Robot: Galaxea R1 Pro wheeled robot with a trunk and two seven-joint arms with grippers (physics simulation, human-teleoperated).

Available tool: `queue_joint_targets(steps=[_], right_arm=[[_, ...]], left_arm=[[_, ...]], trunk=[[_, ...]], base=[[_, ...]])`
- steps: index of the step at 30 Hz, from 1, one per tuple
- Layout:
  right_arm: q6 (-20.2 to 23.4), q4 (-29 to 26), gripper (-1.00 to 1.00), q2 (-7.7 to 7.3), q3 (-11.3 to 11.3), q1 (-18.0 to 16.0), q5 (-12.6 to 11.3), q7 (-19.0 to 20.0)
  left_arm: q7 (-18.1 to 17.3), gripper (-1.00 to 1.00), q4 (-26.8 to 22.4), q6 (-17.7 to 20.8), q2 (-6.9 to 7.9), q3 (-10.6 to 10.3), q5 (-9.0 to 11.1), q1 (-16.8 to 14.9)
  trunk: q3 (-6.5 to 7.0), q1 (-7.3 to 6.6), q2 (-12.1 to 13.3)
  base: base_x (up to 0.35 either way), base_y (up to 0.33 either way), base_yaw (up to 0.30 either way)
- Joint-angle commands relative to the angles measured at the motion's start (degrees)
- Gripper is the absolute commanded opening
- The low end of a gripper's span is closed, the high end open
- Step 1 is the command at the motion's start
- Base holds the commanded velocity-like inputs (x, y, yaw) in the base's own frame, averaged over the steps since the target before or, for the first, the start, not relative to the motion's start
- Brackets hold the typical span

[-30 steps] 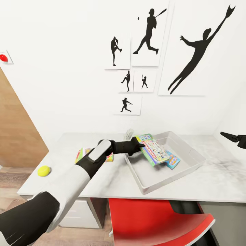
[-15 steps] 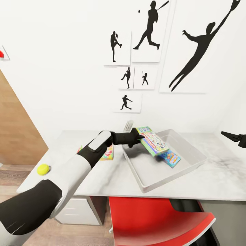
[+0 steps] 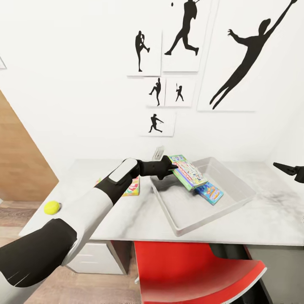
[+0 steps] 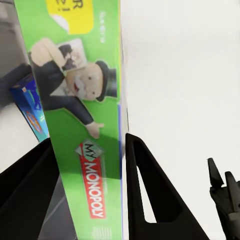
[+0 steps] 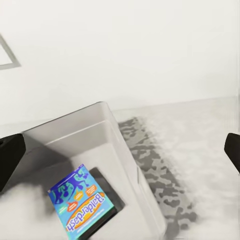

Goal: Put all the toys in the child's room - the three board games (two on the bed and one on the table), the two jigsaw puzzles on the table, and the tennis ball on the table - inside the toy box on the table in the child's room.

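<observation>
My left gripper (image 3: 171,166) is shut on the near edge of the green-edged board game (image 3: 188,172) and holds it tilted over the toy box (image 3: 198,221). In the left wrist view, its green Monopoly side (image 4: 87,125) sits clamped between the two black fingers (image 4: 150,200). A blue board game (image 3: 210,193) lies inside the toy box, also in the right wrist view (image 5: 82,207). A jigsaw puzzle (image 3: 132,188) lies on the table (image 3: 139,217), partly hidden by my left arm. The tennis ball (image 3: 52,207) rests at the table's left edge. My right gripper (image 3: 291,170) hangs open to the right of the box.
A red chair (image 3: 198,270) is tucked under the table's front edge. A wooden panel (image 3: 21,164) stands at the left. Black silhouette pictures (image 3: 236,63) hang on the white wall behind the table.
The left gripper has raised the green-edged board game a little over the toy box, uncovering more of the blue game. The head view has shifted slightly. The right gripper has stayed put.
</observation>
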Motion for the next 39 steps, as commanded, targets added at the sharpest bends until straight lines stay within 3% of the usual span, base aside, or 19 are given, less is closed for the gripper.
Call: queue_joint_targets(steps=[1, 18, 39], right_arm=[[0.28, -0.01, 1.0, -0.01, -0.07, -0.05, 0.15, 0.33], [0.28, -0.01, 1.0, -0.01, -0.07, 0.01, 0.16, 0.33], [1.86, -0.01, 1.0, 0.13, -0.07, 0.09, 0.17, 0.32]], left_arm=[[0.5, -1.0, -0.04, 0.02, 0.0, -0.12, 0.67, -0.04], [0.51, -1.0, 1.23, -0.07, 0.0, -0.64, 0.84, 0.23], [0.7, -1.0, 2.43, -0.07, 0.0, -0.66, 0.77, 0.19]], trunk=[[-0.15, 0.0, -0.05], [-1.52, 0.0, -0.05], [-2.55, 0.0, -0.05]], base=[[0.0, 0.0, -0.113], [0.0, 0.0, -0.153], [0.0, 0.0, -0.008]])
